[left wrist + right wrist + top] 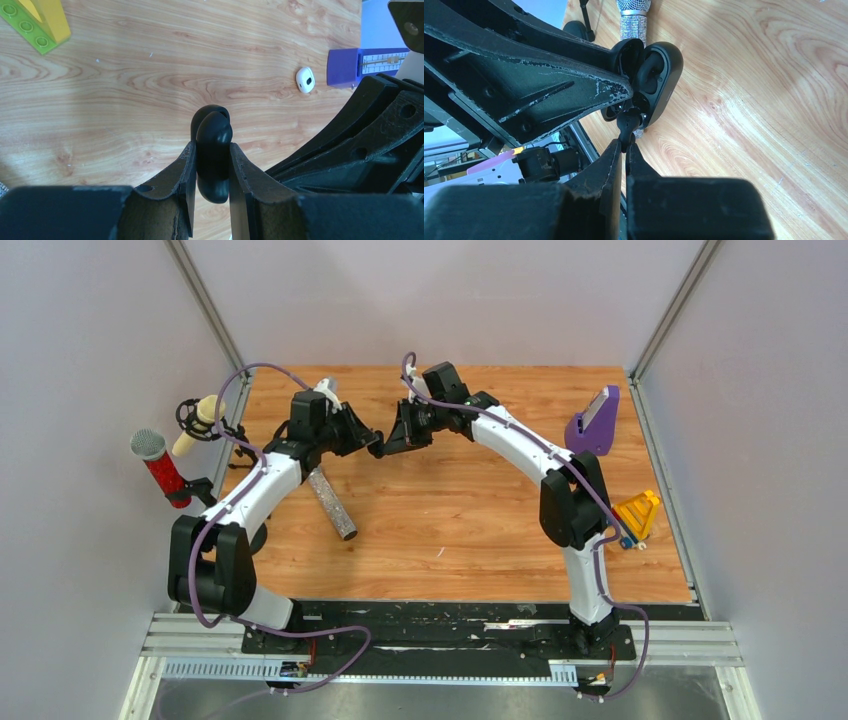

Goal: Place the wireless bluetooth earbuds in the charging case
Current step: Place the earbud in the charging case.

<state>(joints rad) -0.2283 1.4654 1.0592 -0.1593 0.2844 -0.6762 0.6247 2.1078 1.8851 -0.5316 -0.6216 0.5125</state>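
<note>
My left gripper is shut on a black charging case and holds it above the table's back middle. In the right wrist view the case is open, with its hollow wells showing. My right gripper is shut on a small black earbud, pinched at the fingertips and touching the case's lower open edge. A small white rounded piece with a dark spot, like a white earbud, lies on the wood beside a purple block.
A silver glitter microphone lies on the table under the left arm. A red microphone and a cream one stand at the left wall. A purple stand and yellow-green toy bricks sit at the right.
</note>
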